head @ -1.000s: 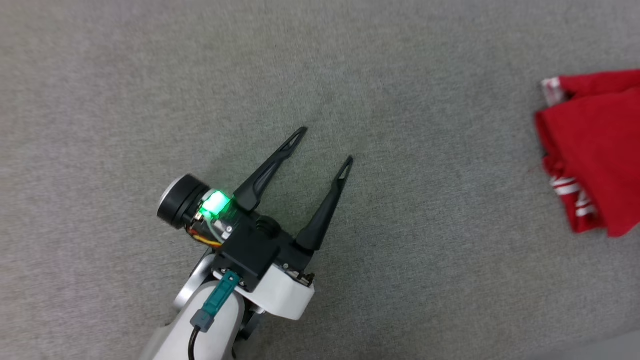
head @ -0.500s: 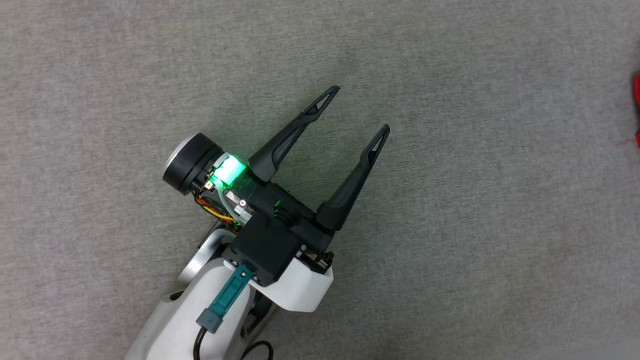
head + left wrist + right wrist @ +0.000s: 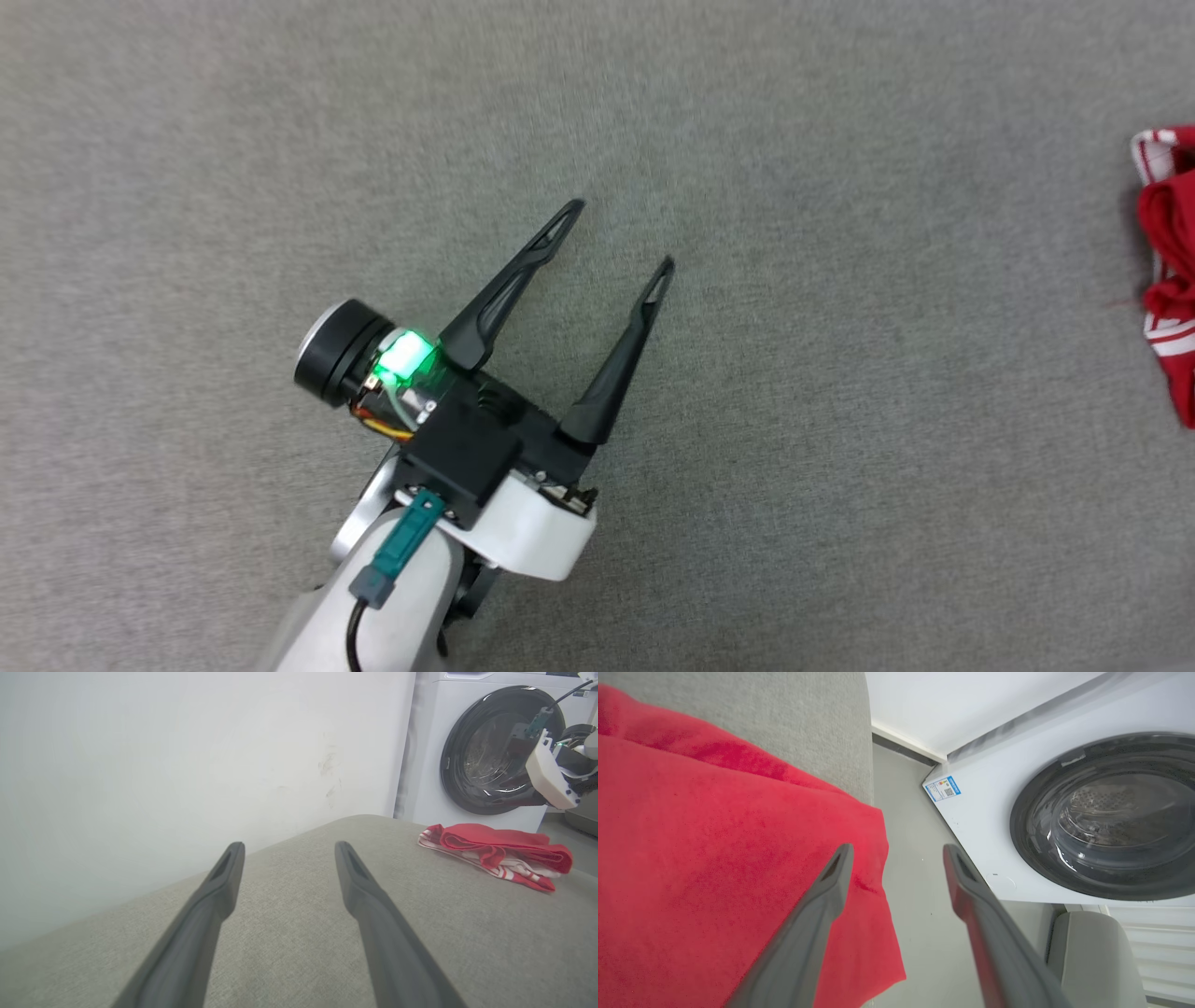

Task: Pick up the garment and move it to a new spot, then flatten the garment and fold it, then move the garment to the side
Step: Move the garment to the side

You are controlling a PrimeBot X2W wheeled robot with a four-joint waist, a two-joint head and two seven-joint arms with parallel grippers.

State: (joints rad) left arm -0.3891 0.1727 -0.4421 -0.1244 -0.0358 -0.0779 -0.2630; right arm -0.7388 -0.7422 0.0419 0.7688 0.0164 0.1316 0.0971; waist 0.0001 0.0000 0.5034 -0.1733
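Garment [image 3: 1174,289] lies folded at the right edge of the head view, back in frame. Right gripper [image 3: 897,851] stands spread at its edge, pinching nothing; left gripper [image 3: 619,237] stays spread. The set-aside step is probably complete.

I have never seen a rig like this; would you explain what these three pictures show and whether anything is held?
It is a two-armed robot; each arm ends in a gripper with two dark fingers. The head camera looks down on the left gripper, open above a grey fabric surface. The other two cameras sit on the wrists, looking along the fingers. The right gripper is open by the edge of the folded red garment, which lies on that surface near a washing machine. Nothing is held.
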